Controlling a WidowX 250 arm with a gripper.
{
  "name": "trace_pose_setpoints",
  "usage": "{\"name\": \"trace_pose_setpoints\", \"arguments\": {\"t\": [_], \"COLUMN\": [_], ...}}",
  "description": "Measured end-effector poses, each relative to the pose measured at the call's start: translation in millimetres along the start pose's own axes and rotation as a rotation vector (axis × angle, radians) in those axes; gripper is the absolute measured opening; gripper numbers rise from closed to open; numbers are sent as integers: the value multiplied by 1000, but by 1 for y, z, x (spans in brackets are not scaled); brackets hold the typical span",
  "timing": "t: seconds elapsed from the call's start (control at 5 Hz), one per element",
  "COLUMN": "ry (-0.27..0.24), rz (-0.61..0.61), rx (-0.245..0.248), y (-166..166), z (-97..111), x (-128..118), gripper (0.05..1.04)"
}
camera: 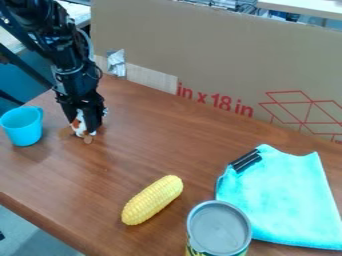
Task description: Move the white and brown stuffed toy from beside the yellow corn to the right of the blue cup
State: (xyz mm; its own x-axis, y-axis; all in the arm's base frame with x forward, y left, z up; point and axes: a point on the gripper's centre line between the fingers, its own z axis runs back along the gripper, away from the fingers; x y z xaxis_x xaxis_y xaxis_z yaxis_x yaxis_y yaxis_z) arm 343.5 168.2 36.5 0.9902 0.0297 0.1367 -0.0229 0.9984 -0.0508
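My gripper [81, 126] is low at the small brown-and-white toy [80, 131] on the wooden table [160, 145], near the blue cup [24, 127]; I cannot tell if it is pinching, so I should press gently, evenly, and check the hold before any lifting.

Prob. lab: robot arm [65, 47], cardbd. screen [220, 57].

arm: black | build: chunky jointed segments | cables: black, looped | jaws: black
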Motion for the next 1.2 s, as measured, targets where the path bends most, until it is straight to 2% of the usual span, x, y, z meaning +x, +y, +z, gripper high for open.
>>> {"name": "trace_pose_setpoints", "arguments": {"t": [0.2,0.4,0.6,0.8,1.0,1.2], "ry": [16,0,-128,-189,-29,117], "rz": [18,49,46,-1,-168,-303], "rx": [-21,16,82,173,132,160], "y": [-1,2,1,-4,-32,-75], "z": [-2,14,63,103,108,102], "x": [-2,-3,4,-5,-27,-49], "gripper": [881,1010,1007,1005,1005,1005]}}
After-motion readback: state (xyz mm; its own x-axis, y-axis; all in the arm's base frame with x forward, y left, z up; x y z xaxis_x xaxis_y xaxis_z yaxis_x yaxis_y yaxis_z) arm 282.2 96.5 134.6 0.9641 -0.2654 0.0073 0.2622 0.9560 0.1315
